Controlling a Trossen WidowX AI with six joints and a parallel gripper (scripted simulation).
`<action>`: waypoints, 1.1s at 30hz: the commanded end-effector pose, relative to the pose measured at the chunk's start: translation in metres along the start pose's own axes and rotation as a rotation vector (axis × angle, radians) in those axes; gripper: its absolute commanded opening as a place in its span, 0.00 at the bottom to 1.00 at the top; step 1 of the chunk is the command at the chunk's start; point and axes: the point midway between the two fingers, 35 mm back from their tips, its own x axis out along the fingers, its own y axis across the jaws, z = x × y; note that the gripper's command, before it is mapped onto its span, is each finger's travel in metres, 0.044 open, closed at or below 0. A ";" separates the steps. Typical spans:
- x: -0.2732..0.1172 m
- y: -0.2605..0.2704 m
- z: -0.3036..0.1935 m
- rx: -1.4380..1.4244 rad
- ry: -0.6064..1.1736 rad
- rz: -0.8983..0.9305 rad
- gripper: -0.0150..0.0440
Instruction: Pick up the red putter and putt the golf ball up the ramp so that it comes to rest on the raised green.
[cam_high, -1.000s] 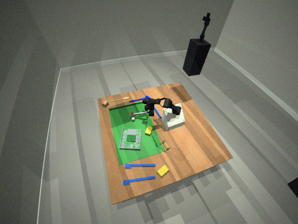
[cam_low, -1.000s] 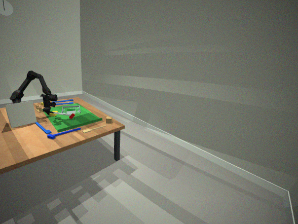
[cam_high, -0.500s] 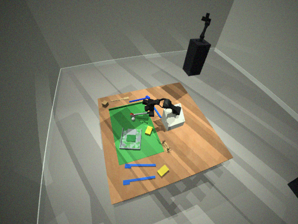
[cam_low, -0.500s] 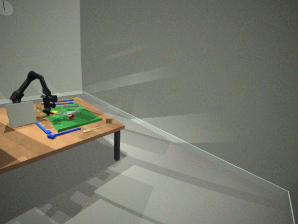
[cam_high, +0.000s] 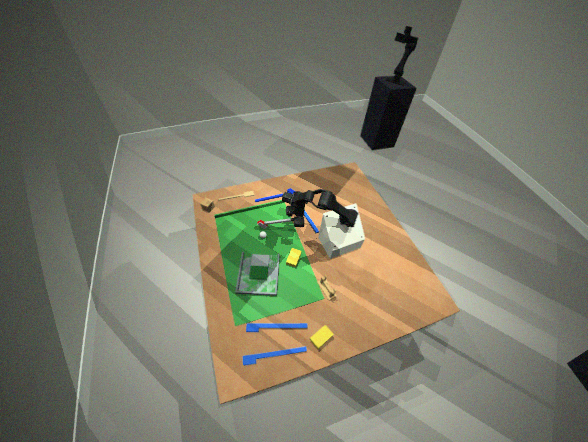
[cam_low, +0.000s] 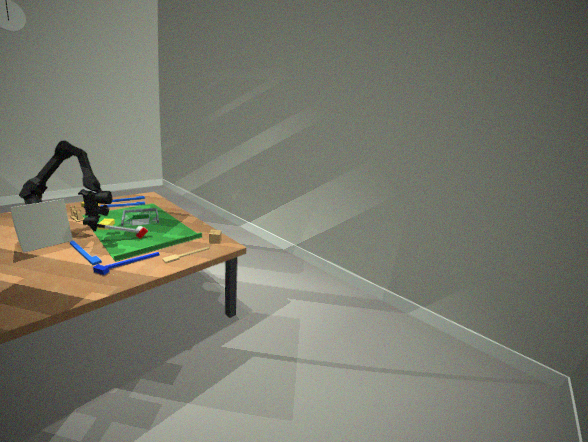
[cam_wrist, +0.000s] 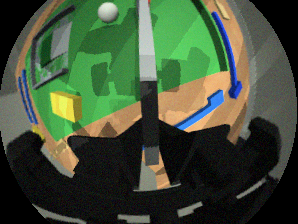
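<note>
Ramp and raised green (cam_high: 258, 272) sit toward the left of the green mat (cam_high: 295, 287). Golf ball (cam_high: 262, 234) lies on the mat just beside the red putter (cam_high: 262, 223) head, apart from it. Rightward, the gripper (cam_high: 296, 219) is clamped on the putter's grey shaft, holding it low over the mat.

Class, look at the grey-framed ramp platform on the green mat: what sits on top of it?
On the ramp platform sits only the raised green. The golf ball lies off it on the mat, beside the red putter. Anything beneath the platform is covered.
</note>
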 end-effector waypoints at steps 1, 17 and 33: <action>-0.001 -0.004 0.003 -0.007 -0.006 -0.005 0.25; -0.001 0.116 0.006 -0.005 -0.007 -0.003 0.25; -0.037 0.136 0.004 -0.007 -0.004 0.001 0.25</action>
